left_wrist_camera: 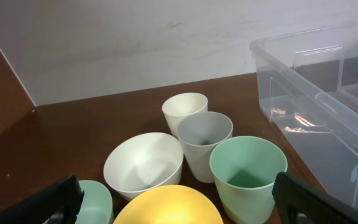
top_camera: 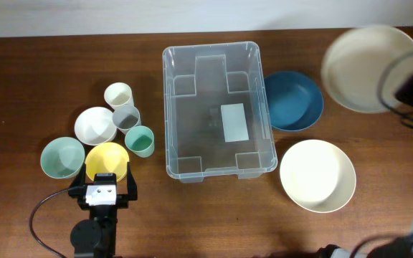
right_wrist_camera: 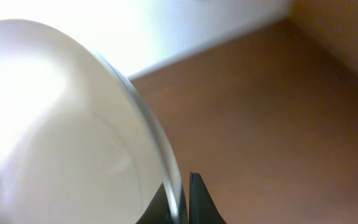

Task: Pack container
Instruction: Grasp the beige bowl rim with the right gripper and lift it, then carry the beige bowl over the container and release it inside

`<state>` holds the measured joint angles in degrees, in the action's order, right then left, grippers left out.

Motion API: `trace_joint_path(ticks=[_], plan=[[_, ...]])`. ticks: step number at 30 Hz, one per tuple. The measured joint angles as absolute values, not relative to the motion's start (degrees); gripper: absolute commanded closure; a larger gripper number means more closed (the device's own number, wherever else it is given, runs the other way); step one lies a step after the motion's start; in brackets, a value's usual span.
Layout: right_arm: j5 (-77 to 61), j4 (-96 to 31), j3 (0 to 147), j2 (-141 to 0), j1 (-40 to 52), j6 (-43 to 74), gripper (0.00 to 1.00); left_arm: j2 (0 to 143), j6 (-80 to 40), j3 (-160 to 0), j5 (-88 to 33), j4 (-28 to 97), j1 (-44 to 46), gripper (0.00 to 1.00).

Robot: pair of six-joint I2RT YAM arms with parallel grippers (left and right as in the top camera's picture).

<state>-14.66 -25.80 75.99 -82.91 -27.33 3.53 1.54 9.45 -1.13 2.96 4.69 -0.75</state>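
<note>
Evidently nothing was packed yet: the container (top_camera: 192, 122) sat empty mid-table, the right gripper (right_wrist_camera: 182, 186) pinched a cream bowl's (top_camera: 368, 68) rim aloft to its right, and the left gripper (top_camera: 104, 183) hung spread over the yellow bowl (top_camera: 107, 159).

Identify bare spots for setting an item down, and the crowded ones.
Bare: the container floor around its label; the table left of the cups; the strip before the container. Crowded: the cups at left; blue bowl and cream bowl close beside the container's right wall.

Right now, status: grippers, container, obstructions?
Left gripper open over yellow bowl. Right gripper shut on large cream bowl. Large clear rectangular plastic container empty, unobstructed.
</note>
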Motion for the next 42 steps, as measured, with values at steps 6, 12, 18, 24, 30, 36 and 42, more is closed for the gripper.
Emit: trace_joint_path(ticks=[6,12,18,24,30,36,42], plan=[[-10.9,-25.2,77.4,-81.7,-8.1,2.7,0.96,1.5,9.5,-1.1,3.0,4.7,-0.8,0.0],[-2.2,-20.6,77.5,-84.8,8.4,2.3,0.96,1.5,9.5,-1.1,3.0,4.7,-0.8,0.0],[2.3,-16.1,77.5,-93.6,15.8,1.5,0.96,1.5,9.5,-1.1,3.0,4.7,-0.8,0.0],[3.7,-10.7,77.5,-103.4,17.7,1.3,0.96,1.5,9.5,-1.1,3.0,4.7,-0.8,0.0],[3.6,-5.7,77.5,-106.5,17.7,1.3,0.88,1.5,9.5,-1.1,3.0,4.7,-0.8,0.0],[3.4,-5.0,77.5,-106.9,17.9,1.2,0.61,1.5,9.5,-1.1,3.0,4.7,-0.8,0.0],[3.2,-5.0,77.5,-106.9,18.0,1.3,0.55,1.5,9.5,-1.1,3.0,4.7,-0.8,0.0]])
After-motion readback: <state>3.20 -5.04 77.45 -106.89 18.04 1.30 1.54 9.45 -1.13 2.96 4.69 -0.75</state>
